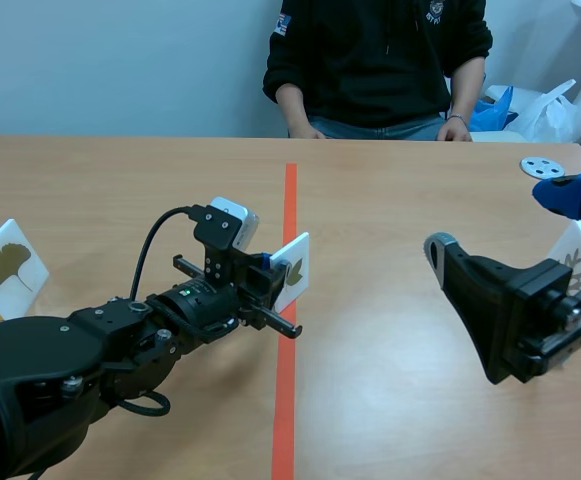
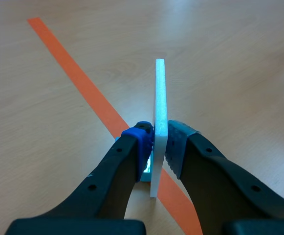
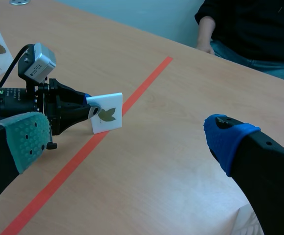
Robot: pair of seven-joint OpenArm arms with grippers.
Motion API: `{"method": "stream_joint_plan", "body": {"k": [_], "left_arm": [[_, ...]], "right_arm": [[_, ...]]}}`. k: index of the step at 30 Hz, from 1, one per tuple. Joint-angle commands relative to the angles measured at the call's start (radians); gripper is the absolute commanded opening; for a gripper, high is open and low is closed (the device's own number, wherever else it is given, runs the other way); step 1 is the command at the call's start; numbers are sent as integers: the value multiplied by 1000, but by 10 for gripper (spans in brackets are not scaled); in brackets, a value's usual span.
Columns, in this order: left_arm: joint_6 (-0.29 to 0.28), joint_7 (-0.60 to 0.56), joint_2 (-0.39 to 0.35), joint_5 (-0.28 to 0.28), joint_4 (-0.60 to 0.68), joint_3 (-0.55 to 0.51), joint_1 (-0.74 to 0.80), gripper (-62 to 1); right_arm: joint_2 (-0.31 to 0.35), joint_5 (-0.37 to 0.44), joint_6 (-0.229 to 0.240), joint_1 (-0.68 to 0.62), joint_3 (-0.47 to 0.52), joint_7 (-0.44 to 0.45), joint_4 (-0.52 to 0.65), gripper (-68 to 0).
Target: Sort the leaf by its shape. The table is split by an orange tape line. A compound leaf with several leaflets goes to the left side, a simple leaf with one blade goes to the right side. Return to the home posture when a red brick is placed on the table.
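A white card (image 1: 293, 268) printed with a small olive-brown leaf stands upright over the orange tape line (image 1: 288, 400). My left gripper (image 1: 270, 275) is shut on the card's edge. In the left wrist view the card (image 2: 160, 112) shows edge-on, pinched between the pads (image 2: 141, 139), with its lower end on the tape. The right wrist view shows the card's leaf face (image 3: 106, 113) and the left gripper (image 3: 85, 105) behind it. My right gripper (image 1: 500, 220) hangs open over the right half of the table, well away from the card, with nothing between its fingers (image 3: 225, 139).
A card with a ginkgo leaf (image 1: 8, 268) stands at the far left. Another leaf card (image 1: 575, 262) stands at the far right, behind my right arm. A white disc (image 1: 542, 166) lies at the back right. A person (image 1: 375, 60) sits across the table.
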Motion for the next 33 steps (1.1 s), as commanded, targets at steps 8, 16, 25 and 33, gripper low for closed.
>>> {"method": "stream_joint_plan", "body": {"k": [8,16,25,33], "left_arm": [[-2,-13,-21,1,64,-11,0,-563],[-2,122,-154,8,393,-127,173,-563],[-2,196,-277,8,787,-373,504,-563],[7,196,-285,8,973,-610,758,-563]], "right_arm": [[3,14,-2,14,13,18,3,-4],[3,14,-3,14,13,18,3,-4],[3,14,-3,14,13,18,3,-4],[3,14,-3,14,13,18,3,-4]]}}
